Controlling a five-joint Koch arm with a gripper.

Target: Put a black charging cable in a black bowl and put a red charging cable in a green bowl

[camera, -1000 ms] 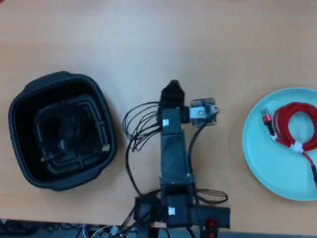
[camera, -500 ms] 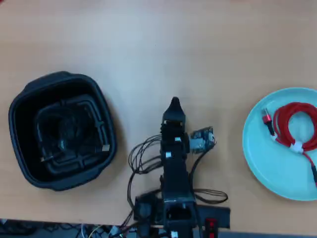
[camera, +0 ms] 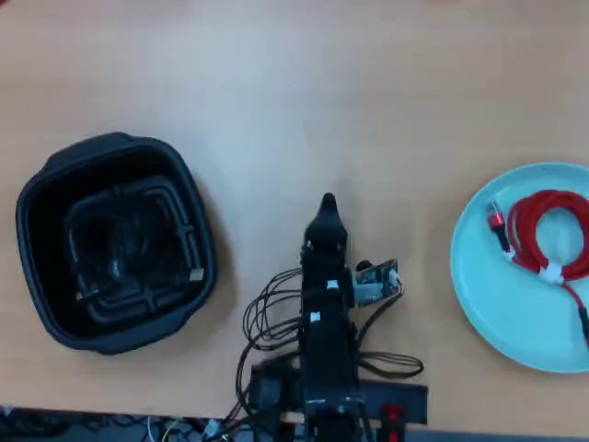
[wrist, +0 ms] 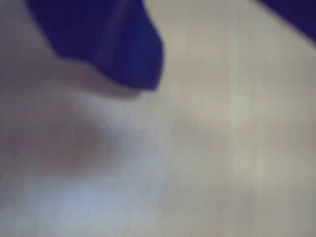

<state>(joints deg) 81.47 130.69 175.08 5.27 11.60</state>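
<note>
In the overhead view the black charging cable (camera: 120, 244) lies coiled inside the black bowl (camera: 37, 198) at the left, its light plug tip near the bowl's right wall. The red charging cable (camera: 543, 230) lies coiled in the green bowl (camera: 488, 295) at the right edge, bound by a white tie. My gripper (camera: 329, 204) is at the bottom middle, between the two bowls, touching neither and holding nothing. Only one pointed tip shows from above. The wrist view is blurred: one dark blue finger (wrist: 123, 49) hangs close above bare table.
My arm's own loose black wires (camera: 267, 318) spread around its base at the table's front edge. A small circuit board (camera: 375, 278) sits on the arm's right side. The wooden tabletop (camera: 322, 83) stretches behind the gripper.
</note>
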